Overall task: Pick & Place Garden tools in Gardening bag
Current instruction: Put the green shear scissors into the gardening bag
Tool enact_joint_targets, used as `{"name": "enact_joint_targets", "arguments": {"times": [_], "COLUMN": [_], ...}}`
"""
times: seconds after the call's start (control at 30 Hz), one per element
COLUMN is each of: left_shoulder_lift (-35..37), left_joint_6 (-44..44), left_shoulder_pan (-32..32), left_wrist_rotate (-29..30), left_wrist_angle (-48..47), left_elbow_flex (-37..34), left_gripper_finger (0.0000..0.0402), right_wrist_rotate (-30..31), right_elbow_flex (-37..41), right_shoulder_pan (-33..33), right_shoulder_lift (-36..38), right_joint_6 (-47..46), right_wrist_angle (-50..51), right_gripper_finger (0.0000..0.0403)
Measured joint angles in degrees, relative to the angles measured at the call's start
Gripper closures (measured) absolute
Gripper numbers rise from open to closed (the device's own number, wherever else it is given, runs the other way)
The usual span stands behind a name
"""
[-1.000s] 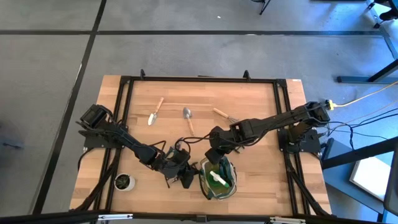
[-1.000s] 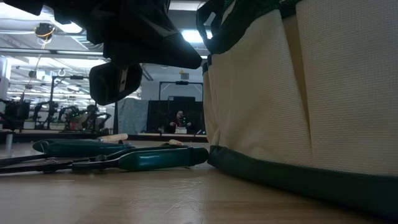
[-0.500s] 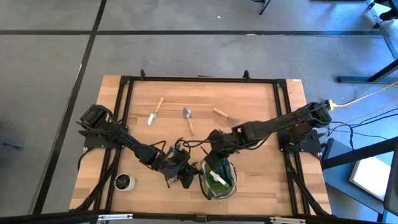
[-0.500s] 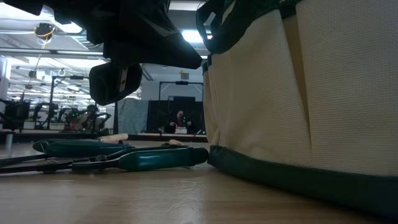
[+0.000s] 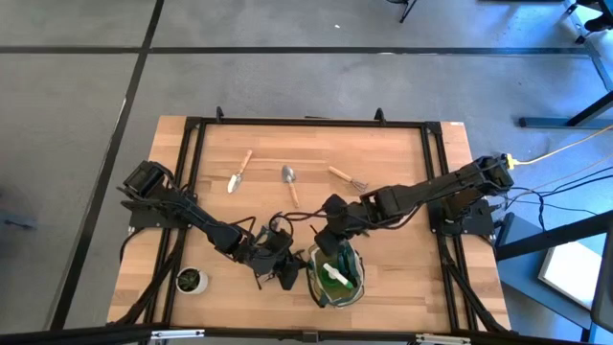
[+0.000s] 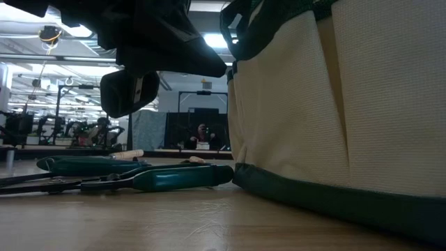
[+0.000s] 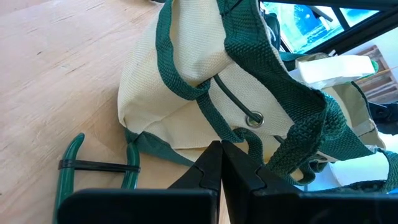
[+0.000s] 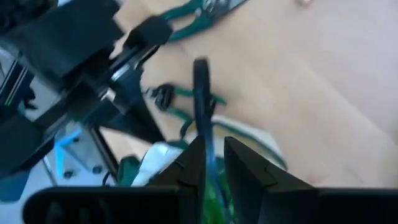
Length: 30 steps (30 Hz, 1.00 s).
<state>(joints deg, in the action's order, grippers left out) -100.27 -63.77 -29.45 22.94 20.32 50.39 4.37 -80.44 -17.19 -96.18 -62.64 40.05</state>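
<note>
Three wooden-handled tools [image 5: 291, 184], two shears [image 6: 139, 179], one spray bottle [image 5: 335, 273], one bag [image 5: 335, 297], one potted plant [image 5: 191, 280].

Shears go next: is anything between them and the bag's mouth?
Yes. The left gripper sits against the gardening bag on the side where the pruning shears lie, and the right gripper hangs at its rim.

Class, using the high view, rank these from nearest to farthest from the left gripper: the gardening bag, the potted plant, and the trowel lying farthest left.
1. gardening bag, right beside the left gripper.
2. potted plant, near the table's left front corner.
3. trowel, toward the back.
</note>
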Motion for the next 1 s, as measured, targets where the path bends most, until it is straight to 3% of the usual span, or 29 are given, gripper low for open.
{"name": "enact_joint_targets", "arguments": {"times": [0.27,0.57,0.8,1.0], "left_shoulder_lift": [0.00,0.00,0.00,0.00], "left_joint_6": [0.00,0.00,-0.02,-0.02], "left_shoulder_pan": [-0.02,-0.02,-0.21,-0.35], "left_wrist_rotate": [-0.02,-0.03,-0.02,-0.04], "left_wrist_angle": [0.00,0.00,0.00,0.00], "left_elbow_flex": [0.00,0.00,0.00,0.00], "left_gripper_finger": [0.0400,0.0400,0.0400,0.0400], "right_wrist_rotate": [4.56,-5.92,-14.82,-11.92], "right_elbow_flex": [0.00,0.02,0.07,0.07], "right_shoulder_pan": [3.44,6.16,5.94,4.43], "right_shoulder_lift": [0.00,0.00,0.63,0.61], "right_joint_6": [-2.98,0.10,9.13,13.89], "right_wrist_angle": [4.07,0.02,-5.72,-1.97], "right_gripper_finger": [0.0344,0.0354,0.0352,0.0308]}}
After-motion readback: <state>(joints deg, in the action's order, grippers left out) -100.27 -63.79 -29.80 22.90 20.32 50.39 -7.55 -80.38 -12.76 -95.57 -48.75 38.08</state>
